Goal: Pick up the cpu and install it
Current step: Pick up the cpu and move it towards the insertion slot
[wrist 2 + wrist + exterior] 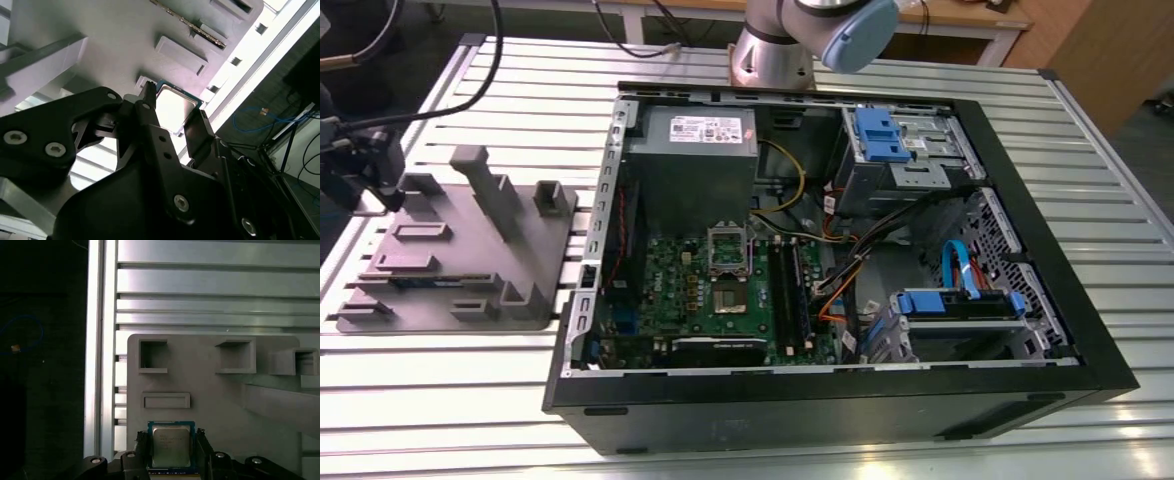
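The cpu is a small square chip with a silver top and a green rim, also seen in the second wrist view. It sits over a corner of the grey tray. My gripper has one black finger against each of two opposite edges of the chip, so it is shut on it. The chip is lifted off the tray. In the exterior view my gripper is by the far left end of the grey tray. The green board with its socket frame lies in the open computer case.
The black computer case fills the middle of the slatted metal table, with a grey power box, blue drive brackets and loose cables inside. One tall grey post rises from the tray. The arm's base stands behind the case.
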